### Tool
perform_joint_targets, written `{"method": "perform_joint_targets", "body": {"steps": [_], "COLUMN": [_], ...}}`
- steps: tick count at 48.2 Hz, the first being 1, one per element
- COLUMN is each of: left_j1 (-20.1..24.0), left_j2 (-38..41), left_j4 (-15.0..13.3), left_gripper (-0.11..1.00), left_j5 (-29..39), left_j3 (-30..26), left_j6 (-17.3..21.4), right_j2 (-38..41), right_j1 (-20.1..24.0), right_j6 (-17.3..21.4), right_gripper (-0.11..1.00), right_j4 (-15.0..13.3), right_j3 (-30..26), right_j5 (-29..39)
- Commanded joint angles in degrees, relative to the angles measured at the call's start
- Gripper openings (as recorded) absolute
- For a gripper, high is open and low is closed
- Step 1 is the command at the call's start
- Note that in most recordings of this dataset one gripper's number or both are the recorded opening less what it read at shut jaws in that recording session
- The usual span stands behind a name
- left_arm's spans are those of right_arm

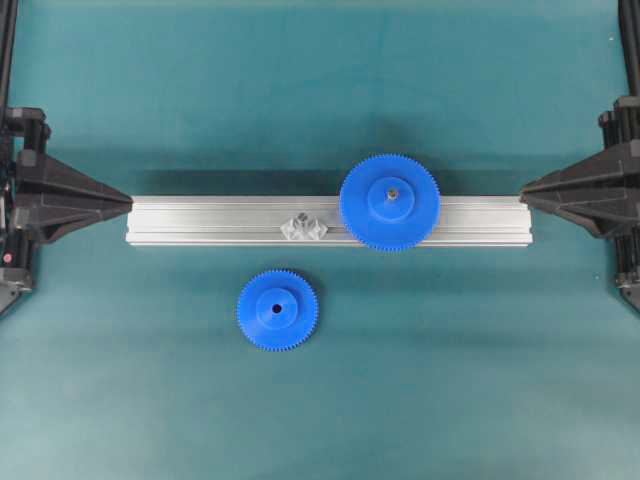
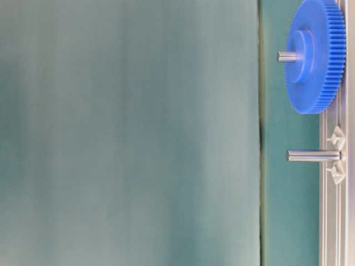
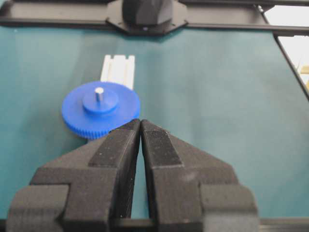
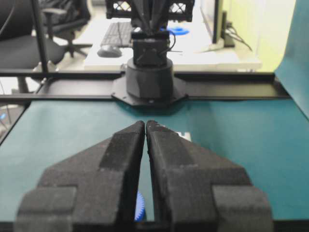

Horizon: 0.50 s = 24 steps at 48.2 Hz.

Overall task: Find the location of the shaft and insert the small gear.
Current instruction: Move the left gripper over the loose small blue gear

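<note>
Overhead view: small gear [image 1: 277,310] lies flat on the mat, near side of the rail [image 1: 200,220], below the shaft [image 1: 302,217], well apart from my empty, closed left claw [image 1: 128,203] and right claw [image 1: 524,190].

Larger blue gear [image 1: 389,201] on aluminium rail [image 1: 200,221]; teal mat [image 1: 300,90].

Overhead looks straight down; the table-level view skims sideways, close. Wrist cameras peer past their fingers [image 3: 140,126] toward each other, only the left one showing the larger gear [image 1: 389,201].

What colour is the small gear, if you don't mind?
Bright blue; the small gear shows best in the overhead view.
</note>
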Motion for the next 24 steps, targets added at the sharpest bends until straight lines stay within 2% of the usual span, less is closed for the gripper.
{"method": "perform_joint_targets", "body": {"steps": [1,3,5,8,13,24], "left_j1": [-1.8,-2.1,-2.4,-2.8,-4.0,-5.2], "left_j2": [0.3,0.4,0.5,2.0,6.0,18.6], "left_j4": [0.6,0.6,0.6,0.6,0.6,0.6], "left_gripper": [0.11,0.11,0.07,0.00,-0.01,-0.01], "left_j5": [-0.5,-0.5,-0.4,1.1,5.6,10.6], "left_j3": [-1.6,-2.1,-2.8,-4.1,-7.0,-13.9], "left_j6": [-0.8,-1.1,-1.3,-1.7,-1.7,-1.6], "right_j2": [0.6,0.2,-0.3,-1.0,-2.2,-1.9], "right_j1": [0.2,0.2,0.2,0.2,0.2,-1.2], "right_j6": [-0.3,-0.1,0.3,1.0,1.8,2.0], "right_gripper": [0.16,0.18,0.24,0.17,0.09,0.07], "right_j4": [0.2,0.5,1.0,1.1,1.1,1.1], "right_j3": [-0.4,-0.1,-0.1,-0.2,-1.1,-1.4], "right_j5": [0.0,1.1,2.5,4.9,8.9,20.7]}}
